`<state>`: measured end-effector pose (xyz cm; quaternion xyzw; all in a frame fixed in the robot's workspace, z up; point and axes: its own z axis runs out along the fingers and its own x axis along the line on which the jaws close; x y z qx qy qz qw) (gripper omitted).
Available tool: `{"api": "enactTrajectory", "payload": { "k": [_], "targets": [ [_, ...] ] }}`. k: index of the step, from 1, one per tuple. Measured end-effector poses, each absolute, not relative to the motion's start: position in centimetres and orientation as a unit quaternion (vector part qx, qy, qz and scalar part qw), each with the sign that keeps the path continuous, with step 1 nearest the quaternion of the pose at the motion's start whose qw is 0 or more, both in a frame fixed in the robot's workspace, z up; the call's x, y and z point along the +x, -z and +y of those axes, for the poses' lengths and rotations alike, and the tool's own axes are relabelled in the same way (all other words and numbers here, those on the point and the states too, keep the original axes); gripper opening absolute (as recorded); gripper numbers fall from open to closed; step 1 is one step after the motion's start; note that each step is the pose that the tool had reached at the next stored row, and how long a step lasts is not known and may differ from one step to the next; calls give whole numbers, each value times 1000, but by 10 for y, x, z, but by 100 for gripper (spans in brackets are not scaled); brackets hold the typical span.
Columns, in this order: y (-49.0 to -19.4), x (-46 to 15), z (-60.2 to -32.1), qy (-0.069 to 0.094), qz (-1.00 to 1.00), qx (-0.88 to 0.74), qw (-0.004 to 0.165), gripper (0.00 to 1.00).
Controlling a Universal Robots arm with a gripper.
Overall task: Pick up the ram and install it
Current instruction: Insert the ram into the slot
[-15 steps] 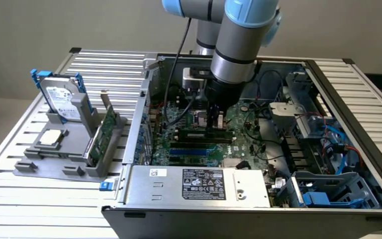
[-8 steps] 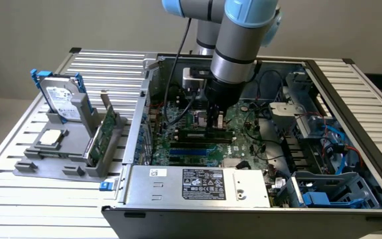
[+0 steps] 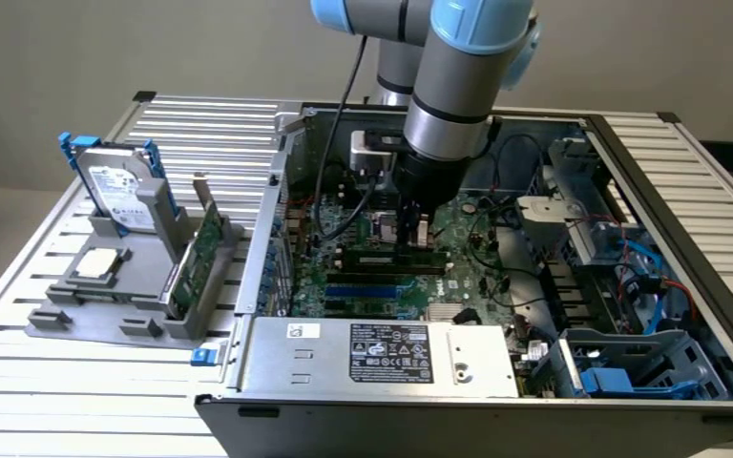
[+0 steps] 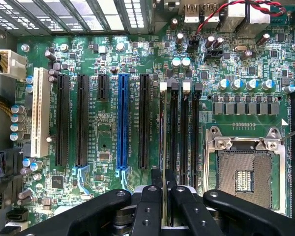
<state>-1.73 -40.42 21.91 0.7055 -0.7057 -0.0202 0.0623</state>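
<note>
Pincer (image 4: 163,177) low over motherboard (image 3: 469,272), open above, power supply (image 3: 392,353), drive cage (image 3: 640,367) flanking

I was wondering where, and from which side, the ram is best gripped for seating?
Pinch the ram by its upper long edge near the middle, coming from above and clamping its flat faces. It is a thin board on edge along the black memory slots, so its contact edge stays free. The gripper holds it so.

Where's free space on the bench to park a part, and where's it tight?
Free: bare slats between the grey fixture and the near table edge; slats behind it; slats on the exterior view's right of the case. Crowded: over the memory slots, where the jaws clamp the ram; cabled drive bay.
</note>
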Motion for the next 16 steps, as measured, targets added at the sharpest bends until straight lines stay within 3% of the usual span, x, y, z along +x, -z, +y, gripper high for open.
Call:
{"api": "enactTrajectory", "payload": {
  "k": [16],
  "targets": [
    [-219, -19, -404, 20, -706, 706, 62, 14]
  ]
}}
